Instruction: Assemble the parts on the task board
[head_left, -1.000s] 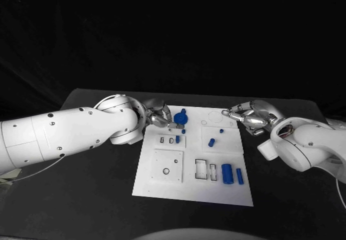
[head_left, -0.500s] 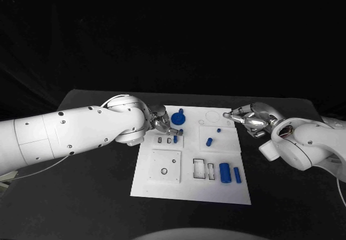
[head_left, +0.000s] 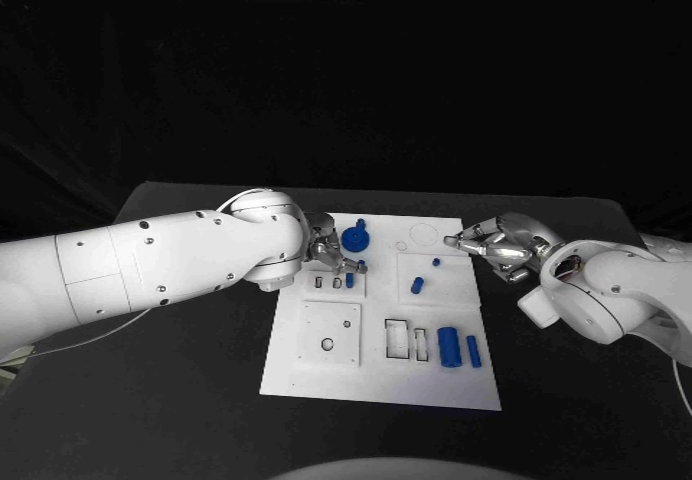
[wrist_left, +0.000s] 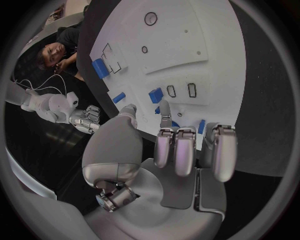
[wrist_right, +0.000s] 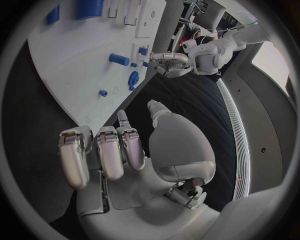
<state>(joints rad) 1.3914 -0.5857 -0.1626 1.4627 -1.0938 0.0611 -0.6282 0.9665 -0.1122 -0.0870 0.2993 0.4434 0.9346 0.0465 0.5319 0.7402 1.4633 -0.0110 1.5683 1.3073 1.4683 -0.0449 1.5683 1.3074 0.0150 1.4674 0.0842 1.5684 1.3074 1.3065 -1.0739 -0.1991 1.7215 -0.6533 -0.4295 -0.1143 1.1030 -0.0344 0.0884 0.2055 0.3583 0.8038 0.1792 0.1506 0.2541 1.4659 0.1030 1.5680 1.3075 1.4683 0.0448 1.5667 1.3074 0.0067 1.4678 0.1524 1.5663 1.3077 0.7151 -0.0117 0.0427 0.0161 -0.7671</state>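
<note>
The white task board (head_left: 325, 372) lies in the middle of the table. On it are a blue disc (head_left: 356, 238), a small blue block (head_left: 349, 281) by two slots, a short peg (head_left: 418, 285), a thick blue cylinder (head_left: 451, 346) and a thinner bar (head_left: 473, 348). My left hand (head_left: 330, 254) hovers over the board's left part, its fingertips (wrist_left: 164, 107) just beside the small block (wrist_left: 155, 95), with thumb and fingers apart and nothing between them. My right hand (head_left: 498, 243) hangs off the board's right edge near the far corner, fingers loosely apart and holding nothing.
Empty rectangular cut-outs (head_left: 408, 338) and a round hole (head_left: 327, 344) sit in the board's near half. My bulky left forearm (head_left: 159, 265) crosses the table's left side. The black table (head_left: 173, 400) surrounds the board.
My left hand has sunk slightly, staying near the blue disc and the small block. The right hand has hardly moved.
</note>
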